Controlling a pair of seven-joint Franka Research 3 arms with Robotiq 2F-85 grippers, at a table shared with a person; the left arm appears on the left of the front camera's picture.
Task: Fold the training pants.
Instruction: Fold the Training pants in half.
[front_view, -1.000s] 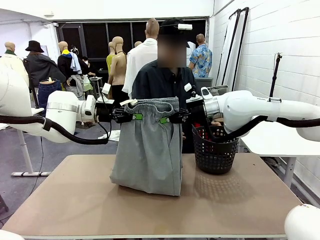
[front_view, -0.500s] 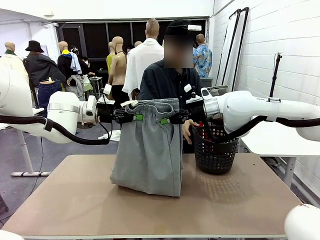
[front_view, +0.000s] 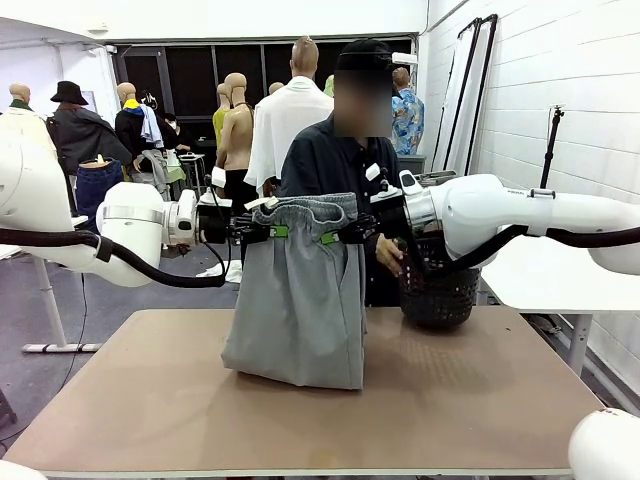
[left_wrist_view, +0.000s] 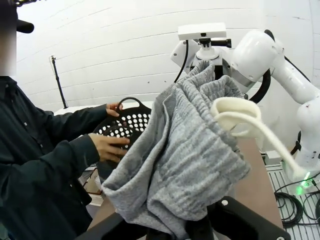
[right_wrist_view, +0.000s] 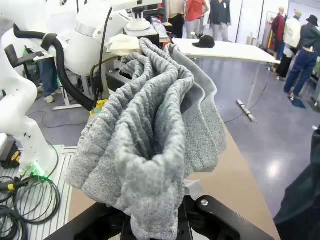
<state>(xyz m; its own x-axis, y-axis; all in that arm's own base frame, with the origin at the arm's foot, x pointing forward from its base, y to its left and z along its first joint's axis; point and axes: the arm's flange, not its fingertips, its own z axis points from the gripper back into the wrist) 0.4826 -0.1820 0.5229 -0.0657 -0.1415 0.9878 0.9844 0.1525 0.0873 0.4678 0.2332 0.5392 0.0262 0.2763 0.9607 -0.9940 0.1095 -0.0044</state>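
Both arms hold the training pants (front_view: 296, 300) up by the waistband, left gripper (front_view: 272, 233) and right gripper (front_view: 330, 238) each clamped on a corner (legs bunched on the table (front_view: 480, 400)), so next comes laying them flat.
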